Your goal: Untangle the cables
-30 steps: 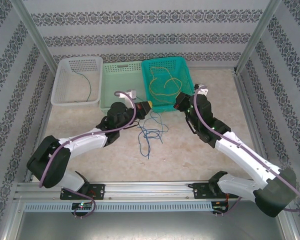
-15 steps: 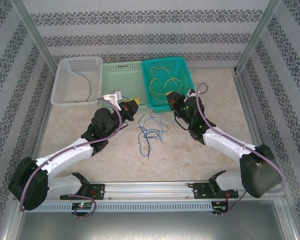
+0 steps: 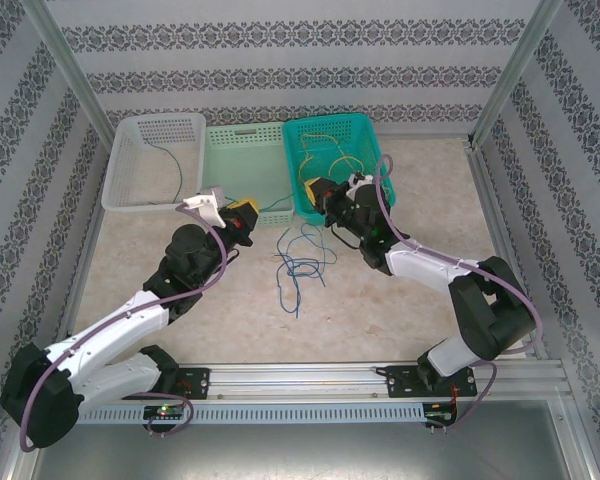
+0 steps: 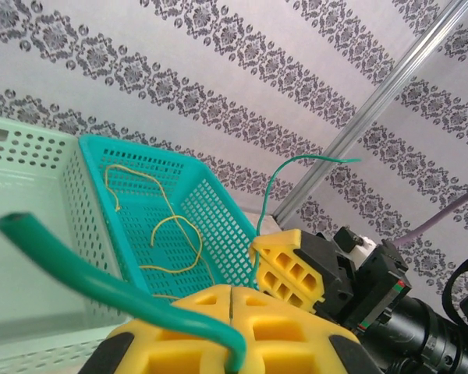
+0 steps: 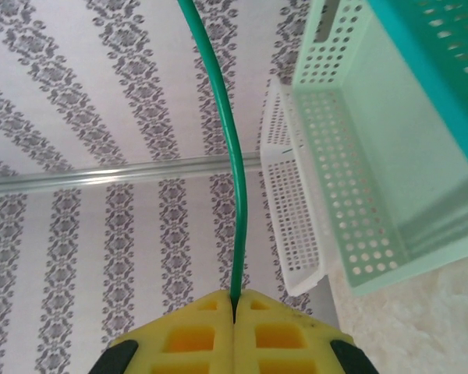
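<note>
Green cable (image 5: 235, 179): I judge it light, springy, slippery; best pinched near its ends.
Left fingers (image 4: 296, 343): clamped on it.
Right fingers (image 5: 281, 331): clamped on it too.

Three baskets (image 3: 160, 119), two claws (image 3: 242, 212), cables in three colours (image 3: 298, 265): yellow, green and blue

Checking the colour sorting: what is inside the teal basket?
Loops of yellow cable lie on the teal basket floor. From above, the right gripper, shut on the green cable, covers its near-left corner, so anything there is hidden.
</note>
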